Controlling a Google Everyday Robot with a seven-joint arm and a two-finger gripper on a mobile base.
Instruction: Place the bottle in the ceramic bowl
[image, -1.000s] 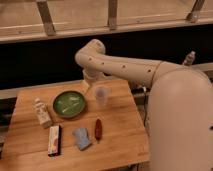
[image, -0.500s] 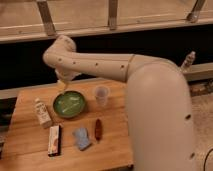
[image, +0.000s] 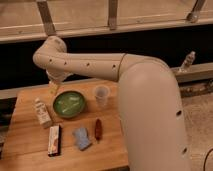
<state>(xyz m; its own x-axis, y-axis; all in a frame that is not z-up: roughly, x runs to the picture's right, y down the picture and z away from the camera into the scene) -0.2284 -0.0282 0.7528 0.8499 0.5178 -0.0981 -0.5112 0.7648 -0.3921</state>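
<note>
Your wooden table (image: 22, 142) sits below a dark wall with a railing. On it the bottle (image: 42, 112) rests at nine o'clock of the ceramic bowl (image: 69, 104), just beside its rim and, as far as you can judge, not touching it. Your claw (image: 54, 88) hangs at the bowl's eleven o'clock near the table's back edge, released and gripping nothing, while a plastic cup (image: 101, 95) stands at the bowl's three o'clock.

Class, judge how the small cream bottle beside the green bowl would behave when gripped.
The bottle looks small, so probably light. Its squarish sides likely resist rolling. The open tool hangs near the ceramic bowl's far-left rim.
</note>
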